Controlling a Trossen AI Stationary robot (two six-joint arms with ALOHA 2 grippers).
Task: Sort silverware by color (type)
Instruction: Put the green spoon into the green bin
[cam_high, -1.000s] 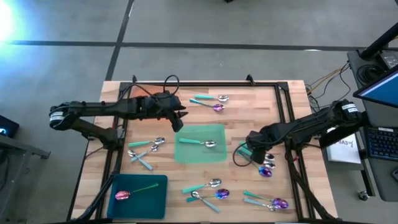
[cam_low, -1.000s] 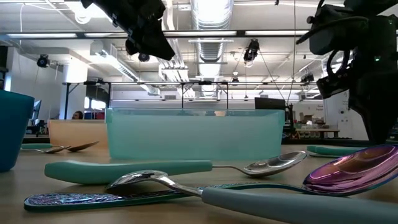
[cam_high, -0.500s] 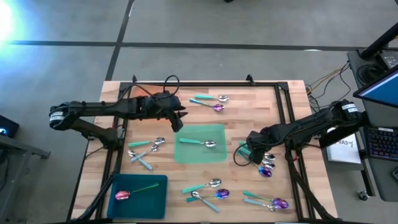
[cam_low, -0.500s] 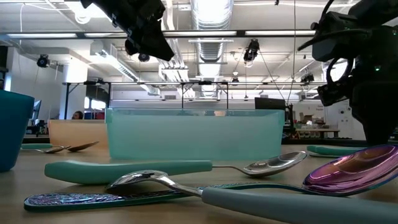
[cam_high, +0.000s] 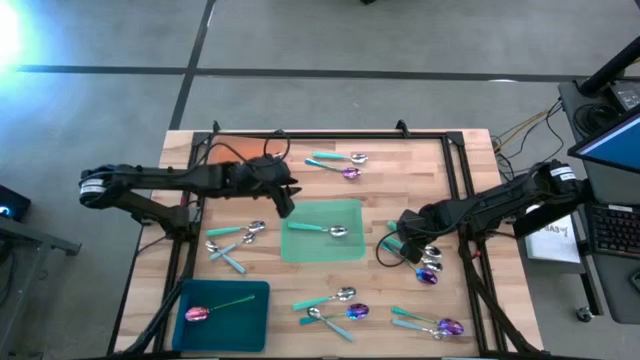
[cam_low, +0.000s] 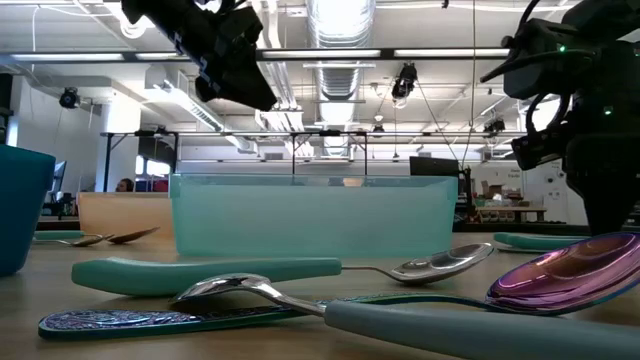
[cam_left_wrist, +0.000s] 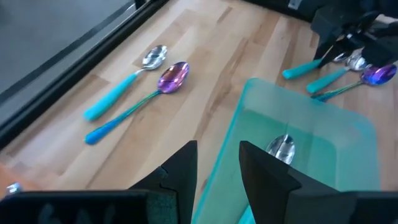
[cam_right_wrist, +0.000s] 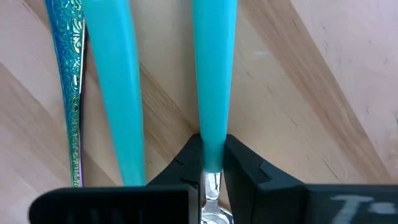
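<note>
Right hand (cam_right_wrist: 211, 163) clenched on a teal-handled spoon (cam_right_wrist: 214, 74) where handle meets silver neck, low on the tabletop (cam_high: 420, 170) among the right-side cluster, another teal handle (cam_right_wrist: 112, 81) and an iridescent patterned handle (cam_right_wrist: 67, 81) lying just beside it. Left hand (cam_left_wrist: 214, 165) hovers part-open and empty at the green bin (cam_high: 325, 215), which carries one silver-headed spoon (cam_high: 318, 230). Step in hand looks like the pick: next I'd judge a straight lift clear of the neighbours, then carry to the green bin.
</note>
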